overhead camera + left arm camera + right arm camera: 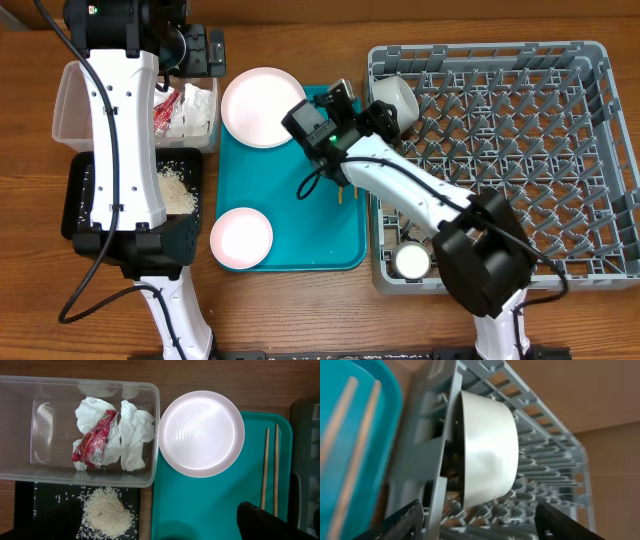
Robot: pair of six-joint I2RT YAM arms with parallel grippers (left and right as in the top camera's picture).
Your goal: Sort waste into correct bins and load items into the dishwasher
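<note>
Chopsticks, two thin wooden ones [275, 470], lie side by side on the flat teal tray [210, 505]. Their long axis runs parallel to the grey plastic dish rack [555, 460], just left of my right fingers [402, 522] (spread, empty, facing a racked white bowl [487, 450]). Left fingers [205, 50]: spread, empty. Right arm nearer.

Right end effector [477, 509] spread wide

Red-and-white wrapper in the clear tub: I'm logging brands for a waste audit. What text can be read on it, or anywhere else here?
Crumpled red-and-white wrapper in the clear plastic rectangular tub: any print is too small and creased to read.
Elsewhere in the three views: no readable text.
</note>
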